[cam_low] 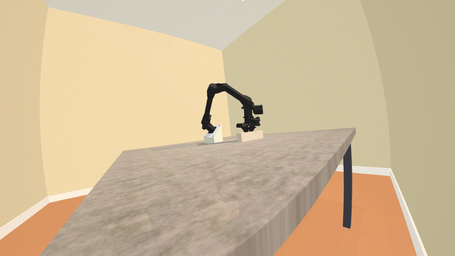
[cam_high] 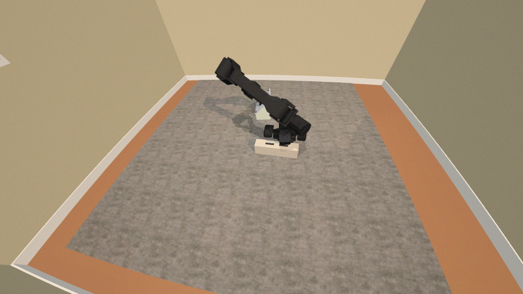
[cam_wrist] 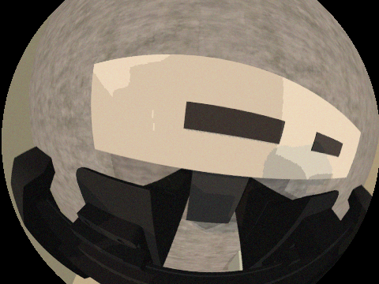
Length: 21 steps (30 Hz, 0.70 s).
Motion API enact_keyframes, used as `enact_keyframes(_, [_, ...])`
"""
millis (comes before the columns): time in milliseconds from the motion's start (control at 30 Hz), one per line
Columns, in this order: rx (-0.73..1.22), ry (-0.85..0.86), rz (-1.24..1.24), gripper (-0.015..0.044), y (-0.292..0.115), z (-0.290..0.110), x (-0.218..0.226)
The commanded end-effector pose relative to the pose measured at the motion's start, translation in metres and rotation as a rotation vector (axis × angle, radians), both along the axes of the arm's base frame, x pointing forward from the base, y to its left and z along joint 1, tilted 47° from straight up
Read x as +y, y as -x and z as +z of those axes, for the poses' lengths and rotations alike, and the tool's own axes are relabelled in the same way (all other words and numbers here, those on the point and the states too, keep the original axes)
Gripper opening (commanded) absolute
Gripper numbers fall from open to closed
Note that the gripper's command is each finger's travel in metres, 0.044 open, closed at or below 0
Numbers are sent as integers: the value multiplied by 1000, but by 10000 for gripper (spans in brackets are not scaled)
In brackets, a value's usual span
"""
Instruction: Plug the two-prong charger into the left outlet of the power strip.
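The power strip (cam_high: 276,150) (cam_low: 249,137) (cam_wrist: 134,118) is a long beige block on the table, with two dark outlets on top. In the wrist view one outlet (cam_wrist: 234,122) is near the middle and the other (cam_wrist: 327,144) near the right end. My gripper (cam_high: 284,142) (cam_low: 250,130) (cam_wrist: 213,173) points down at the strip's base-side long edge, shut on the dark grey charger (cam_wrist: 213,201). The charger shows between the fingers, beside that edge in the wrist view. Its prongs are not visible, and I cannot tell whether it touches the strip.
The arm's pale wedge-shaped base (cam_high: 263,114) (cam_low: 213,137) stands behind the strip on the grey-brown table (cam_high: 255,219) (cam_low: 178,191). The arm arches from the base over to the strip. A table edge and a dark leg (cam_low: 347,191) show in the exterior view.
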<state>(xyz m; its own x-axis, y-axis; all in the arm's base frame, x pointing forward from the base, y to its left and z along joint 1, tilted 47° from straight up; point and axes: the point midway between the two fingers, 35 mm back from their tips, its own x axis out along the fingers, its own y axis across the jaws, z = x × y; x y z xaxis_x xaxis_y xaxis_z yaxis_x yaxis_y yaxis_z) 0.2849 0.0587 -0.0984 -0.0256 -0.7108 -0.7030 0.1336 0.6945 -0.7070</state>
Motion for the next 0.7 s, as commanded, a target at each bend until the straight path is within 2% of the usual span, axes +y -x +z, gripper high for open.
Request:
enact_keyframes(0, [-25,1,5,0,-7,2,1])
enact_keyframes(667, [-25,2,5,0,-8,0,-1])
